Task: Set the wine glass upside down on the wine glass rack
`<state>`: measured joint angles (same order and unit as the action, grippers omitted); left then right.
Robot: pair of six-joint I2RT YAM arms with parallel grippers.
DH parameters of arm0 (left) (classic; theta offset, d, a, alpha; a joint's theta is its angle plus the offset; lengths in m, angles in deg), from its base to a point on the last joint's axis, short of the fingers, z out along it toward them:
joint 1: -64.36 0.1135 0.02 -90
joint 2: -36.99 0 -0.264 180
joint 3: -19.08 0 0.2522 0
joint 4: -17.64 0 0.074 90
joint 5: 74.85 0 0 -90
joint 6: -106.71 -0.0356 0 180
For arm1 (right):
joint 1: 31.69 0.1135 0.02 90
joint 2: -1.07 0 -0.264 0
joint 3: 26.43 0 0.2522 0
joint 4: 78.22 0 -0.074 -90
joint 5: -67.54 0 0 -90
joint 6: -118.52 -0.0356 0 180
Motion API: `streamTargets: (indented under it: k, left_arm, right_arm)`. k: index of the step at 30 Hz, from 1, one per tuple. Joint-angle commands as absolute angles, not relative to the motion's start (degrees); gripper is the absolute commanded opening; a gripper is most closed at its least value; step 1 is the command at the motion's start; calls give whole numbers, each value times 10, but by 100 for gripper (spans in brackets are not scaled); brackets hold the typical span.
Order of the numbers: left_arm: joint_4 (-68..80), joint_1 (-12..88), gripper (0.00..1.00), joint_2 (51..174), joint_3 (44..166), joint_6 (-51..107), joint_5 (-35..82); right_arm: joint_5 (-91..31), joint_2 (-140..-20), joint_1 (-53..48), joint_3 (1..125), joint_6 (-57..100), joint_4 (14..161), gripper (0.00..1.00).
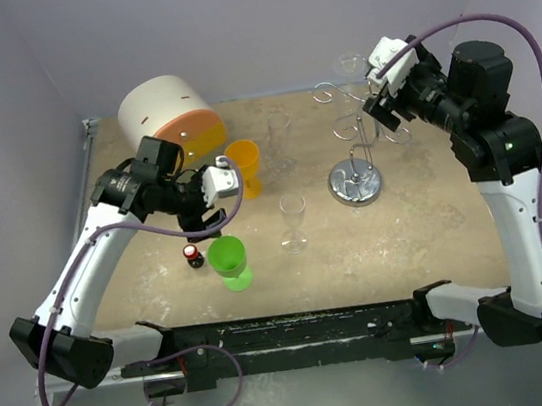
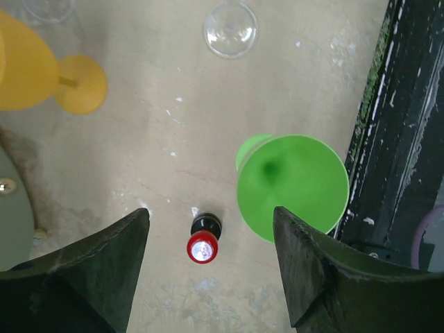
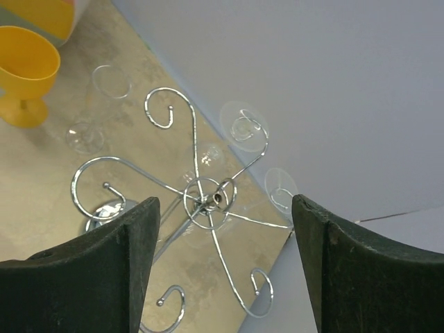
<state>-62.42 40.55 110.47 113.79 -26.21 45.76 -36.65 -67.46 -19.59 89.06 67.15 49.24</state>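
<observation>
The wine glass rack (image 1: pixel 353 151) stands at the back right on its round chrome base (image 1: pixel 355 184). From above, its hub (image 3: pixel 208 201) and curly arms show in the right wrist view. Two clear glass feet (image 3: pixel 243 123) (image 3: pixel 281 186) rest in the far loops, their glasses hanging upside down. My right gripper (image 1: pixel 379 112) (image 3: pixel 223 208) hovers over the rack top, open and holding nothing. One clear wine glass (image 1: pixel 295 222) (image 2: pixel 230 28) stands upright mid-table, and another (image 1: pixel 281 141) (image 3: pixel 111 81) farther back. My left gripper (image 1: pixel 204 217) (image 2: pixel 209 222) hangs open above a small red-capped bottle (image 2: pixel 205 239).
A green goblet (image 1: pixel 229 261) (image 2: pixel 291 184) stands next to the bottle, under the left gripper's right finger. A yellow goblet (image 1: pixel 244 166) (image 2: pixel 41 73) and a large white and orange drum (image 1: pixel 170 114) sit at the back left. Grey walls close in behind the rack.
</observation>
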Motion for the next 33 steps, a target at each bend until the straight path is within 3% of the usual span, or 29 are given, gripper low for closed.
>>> streamTargets:
  k: [1, 12, 27, 33]
  left_arm:
    - [-638, 393, 72, 1121, 1114, -310, 463]
    - [-606, 352, 55, 1168, 1061, -305, 459]
    - [-623, 326, 0, 1177, 1056, -307, 430]
    - [-655, 326, 0, 1146, 1089, -313, 424]
  right_arm:
    - [-413, -659, -201, 888, 674, 478, 80]
    - [-405, -651, -221, 872, 654, 495, 84]
    - [-395, -646, -231, 854, 643, 511, 84]
    - [-403, -643, -244, 859, 627, 512, 87]
